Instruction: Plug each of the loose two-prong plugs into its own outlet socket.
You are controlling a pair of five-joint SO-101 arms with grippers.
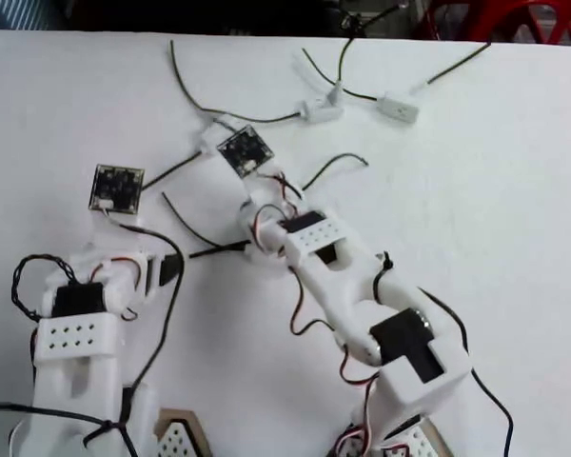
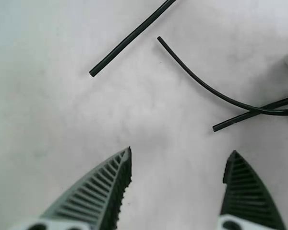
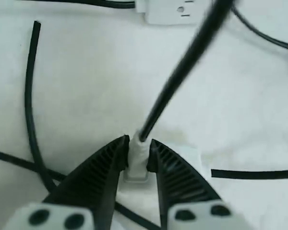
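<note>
My right claw (image 3: 138, 143) is closed on a white plug (image 3: 136, 163), which sits pinched between the two fingers. Its black cord (image 3: 182, 72) rises away from the tips. A white outlet socket (image 3: 175, 12) lies on the table (image 3: 86, 96) ahead of this claw, well apart from it. My left claw (image 2: 181, 153) stands wide above the table, and loose black wires (image 2: 201, 84) lie just ahead of its tips.

White plastic shells clad the left arm (image 1: 73, 333) and right arm (image 1: 362, 305), each with black motor blocks, plates dotted with small holes, and loose red and black wires. The left gripper (image 2: 181, 152) and right gripper (image 3: 139, 140) have dark, ridged, pointed fingers on white bases with dark screw holes.
</note>
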